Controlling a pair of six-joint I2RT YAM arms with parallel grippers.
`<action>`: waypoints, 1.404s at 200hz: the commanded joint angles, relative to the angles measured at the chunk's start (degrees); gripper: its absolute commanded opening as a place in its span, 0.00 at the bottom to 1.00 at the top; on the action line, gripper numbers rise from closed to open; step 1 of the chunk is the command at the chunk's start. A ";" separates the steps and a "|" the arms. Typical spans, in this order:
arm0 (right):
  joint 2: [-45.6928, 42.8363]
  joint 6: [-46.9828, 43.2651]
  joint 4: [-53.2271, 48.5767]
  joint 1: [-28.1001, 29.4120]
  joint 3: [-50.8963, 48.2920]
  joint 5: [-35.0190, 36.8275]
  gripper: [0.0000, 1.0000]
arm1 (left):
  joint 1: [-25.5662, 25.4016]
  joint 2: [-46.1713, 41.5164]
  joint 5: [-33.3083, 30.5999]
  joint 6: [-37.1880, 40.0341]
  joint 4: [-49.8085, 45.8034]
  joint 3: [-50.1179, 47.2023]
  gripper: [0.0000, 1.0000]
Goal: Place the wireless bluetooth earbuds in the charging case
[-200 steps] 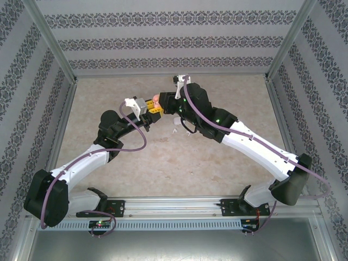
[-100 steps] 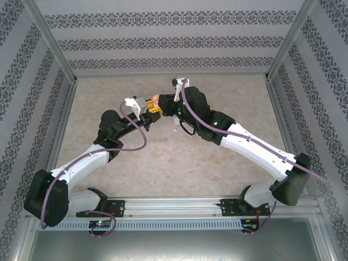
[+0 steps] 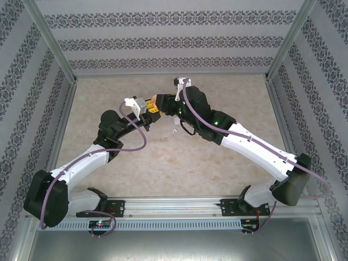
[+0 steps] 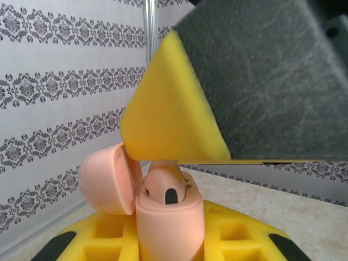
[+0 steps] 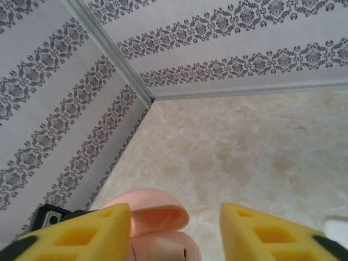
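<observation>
Illumination: bright, even and diffuse in all three views, casting only faint soft shadows beside the arms (image 3: 89,156) on the table (image 3: 163,163). Left wrist view: charging case (image 4: 166,223) in fair focus, the yellow-and-grey block (image 4: 228,81) close to the lens soft-edged. Right wrist view: right gripper (image 5: 175,223) slightly blurred at the bottom edge, patterned wall (image 5: 244,38) sharp.

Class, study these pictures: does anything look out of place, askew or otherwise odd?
One thing: in the left wrist view the pinkish earbud stands proud of the open pink charging case held in the left pincer, seemingly not fully seated. The right pincer is open above it.
</observation>
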 commanded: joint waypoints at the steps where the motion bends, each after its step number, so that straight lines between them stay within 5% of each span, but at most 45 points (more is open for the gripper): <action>1: -2.51 0.70 -0.14 -0.82 2.24 -0.35 0.54 | -1.22 -1.54 1.53 -0.05 3.82 1.50 0.00; 41: -6.86 2.82 -0.47 -3.51 1.19 -2.13 0.60 | -1.33 -1.66 1.36 -0.14 3.62 0.94 0.00; 100: -5.92 5.07 -9.20 -12.98 3.96 -15.42 0.59 | -1.32 -3.28 2.70 0.13 -0.15 -0.62 0.00; 189: 10.67 2.07 -20.88 -17.76 18.40 -31.27 0.18 | -3.05 -4.07 5.40 0.04 -7.03 -2.34 0.00; 281: 15.80 -2.02 -27.23 -14.19 21.68 -37.21 0.06 | -3.78 -0.73 5.00 -0.23 -6.91 -0.53 0.00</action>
